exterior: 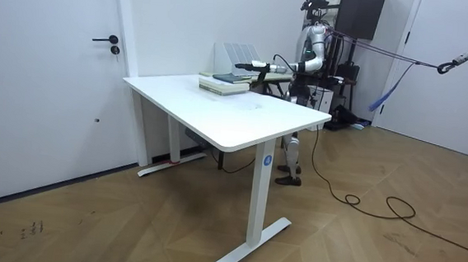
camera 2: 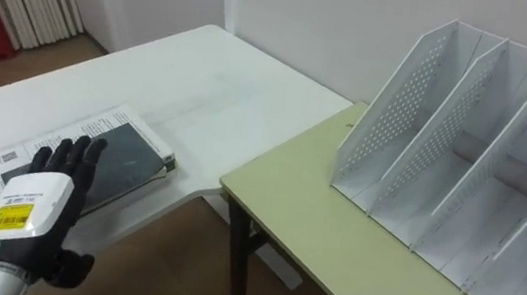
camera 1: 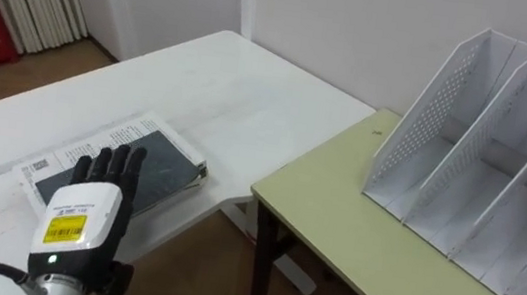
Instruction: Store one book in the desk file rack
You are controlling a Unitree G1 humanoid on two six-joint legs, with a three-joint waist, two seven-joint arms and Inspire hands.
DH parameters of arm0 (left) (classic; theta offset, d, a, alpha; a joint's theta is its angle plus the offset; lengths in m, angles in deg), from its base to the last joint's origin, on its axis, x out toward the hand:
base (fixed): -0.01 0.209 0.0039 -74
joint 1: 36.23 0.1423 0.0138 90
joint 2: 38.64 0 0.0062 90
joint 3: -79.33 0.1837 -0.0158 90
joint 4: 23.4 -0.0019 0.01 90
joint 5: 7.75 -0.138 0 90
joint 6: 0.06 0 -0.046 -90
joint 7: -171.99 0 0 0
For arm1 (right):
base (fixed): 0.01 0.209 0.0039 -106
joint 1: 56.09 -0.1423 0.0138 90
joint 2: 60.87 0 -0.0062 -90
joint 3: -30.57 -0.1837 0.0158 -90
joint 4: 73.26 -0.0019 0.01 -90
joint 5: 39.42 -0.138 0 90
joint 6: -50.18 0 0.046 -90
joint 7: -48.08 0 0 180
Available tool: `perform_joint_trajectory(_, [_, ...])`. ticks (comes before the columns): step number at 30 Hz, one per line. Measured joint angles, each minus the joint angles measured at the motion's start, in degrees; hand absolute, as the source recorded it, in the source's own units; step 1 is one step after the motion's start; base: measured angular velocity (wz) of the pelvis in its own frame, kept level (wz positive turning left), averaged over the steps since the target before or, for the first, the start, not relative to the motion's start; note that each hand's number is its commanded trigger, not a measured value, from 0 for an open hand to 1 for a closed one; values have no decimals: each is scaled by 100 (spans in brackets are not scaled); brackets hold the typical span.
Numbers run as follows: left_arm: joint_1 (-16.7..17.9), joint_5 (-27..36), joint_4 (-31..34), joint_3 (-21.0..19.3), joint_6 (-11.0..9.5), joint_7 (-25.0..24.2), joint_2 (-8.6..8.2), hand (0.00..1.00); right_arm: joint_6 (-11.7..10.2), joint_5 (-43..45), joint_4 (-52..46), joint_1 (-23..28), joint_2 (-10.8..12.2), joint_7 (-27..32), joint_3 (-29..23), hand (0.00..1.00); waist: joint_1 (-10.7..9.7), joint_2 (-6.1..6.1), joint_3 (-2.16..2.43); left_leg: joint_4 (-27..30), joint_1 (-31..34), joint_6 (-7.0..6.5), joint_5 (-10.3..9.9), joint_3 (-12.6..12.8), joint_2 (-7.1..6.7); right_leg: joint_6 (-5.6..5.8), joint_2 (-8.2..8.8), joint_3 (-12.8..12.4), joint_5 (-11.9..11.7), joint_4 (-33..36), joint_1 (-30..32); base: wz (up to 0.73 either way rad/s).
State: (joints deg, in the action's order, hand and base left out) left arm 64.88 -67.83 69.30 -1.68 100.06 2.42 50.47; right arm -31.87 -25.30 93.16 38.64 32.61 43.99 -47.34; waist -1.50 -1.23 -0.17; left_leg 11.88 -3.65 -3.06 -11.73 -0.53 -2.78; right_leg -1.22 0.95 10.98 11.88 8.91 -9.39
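One dark book [camera 1: 166, 161] flat on white table [camera 1: 211, 81], partly under left hand [camera 1: 84, 216] with straight, slightly spread fingers. White file rack [camera 1: 485, 145] upright on green desk [camera 1: 354, 229], well apart from book.

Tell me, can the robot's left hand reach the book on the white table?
Probably yes. The left hand is right above the book with straight fingers, and nothing lies between them. Whether it touches the book, I cannot tell.
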Motion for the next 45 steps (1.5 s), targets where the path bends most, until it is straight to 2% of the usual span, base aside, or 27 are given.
perform_joint_trajectory(9, [1, -9, -18, -10, 53, -184, 0, 0, 60, 64, -92, 0, -4, -105, -153, 0, -2, 20, -9, 89, 11, 0, 2, 1, -9, -3, 6, 1, 3, -24, 23, 0])
perform_joint_trajectory(16, [1, -4, -517, -11, 145, -281, -26, 0, 95, 138, -163, 0, -4, -101, -217, 0, -19, 54, -25, 95, 56, 0, 2, 0, -9, -5, 6, 11, 7, -39, 41, 0])
perform_joint_trajectory(20, [-3, -6, -622, -11, 166, -320, -44, 0, 108, 195, -254, -3, -4, -103, -221, 0, -50, 48, -11, 141, 103, 0, 2, -2, -15, -5, 7, 36, 6, -34, 33, 3])
perform_joint_trajectory(21, [-2, -4, -626, -11, 177, -326, -48, 4, 120, 197, -275, -3, -4, -105, -221, 0, -52, 44, -6, 143, 103, 0, 2, -2, -17, -5, 7, 35, 6, -34, 33, 0])
perform_joint_trajectory(22, [-3, -4, -633, -10, 208, -342, -62, 21, 156, 205, -307, -6, -4, -112, -221, 0, -61, 34, 0, 148, 104, 0, 1, -3, -27, -5, 5, 37, 7, -34, 33, 0])
perform_joint_trajectory(23, [-6, -7, -671, -10, 232, -344, -92, 54, 191, 244, -319, -8, -5, -116, -223, 0, -72, 20, 11, 152, 103, 0, 2, -13, -48, -8, 5, 41, 9, -34, 34, 0])
perform_joint_trajectory(24, [-6, -7, -684, -10, 246, -348, -109, 82, 213, 259, -325, -7, -7, -119, -223, 0, -82, 14, 15, 155, 102, 0, 2, -22, -51, -8, 5, 46, 10, -35, 35, 7])
perform_joint_trajectory(25, [-6, -8, -690, -7, 273, -373, -124, 100, 233, 322, -326, -4, -9, -151, -225, 0, -108, 9, 24, 162, 96, 0, 1, -31, -59, -6, 10, 65, 18, -36, 38, 6])
perform_joint_trajectory(30, [-113, -7, -666, -69, 339, -312, -125, 100, 373, 439, -370, 42, -14, -216, -337, 0, -111, -4, 64, 148, 47, 0, 1, -40, -59, -4, 13, 50, 33, -27, 28, 1])
perform_joint_trajectory(35, [-372, -10, -661, -357, 381, -312, -140, 100, 437, 446, -479, 87, -18, -208, -549, 0, -116, 0, 69, 74, -8, -2, 2, -41, -61, -5, 5, 1, 33, -14, 6, -5])
perform_joint_trajectory(45, [-431, -9, -607, -422, 466, -78, -146, 100, 464, 447, -537, 97, -20, -136, -675, 0, -118, -1, 69, 75, -25, -2, 3, -22, -67, -5, 7, 3, 34, -26, -7, 0])
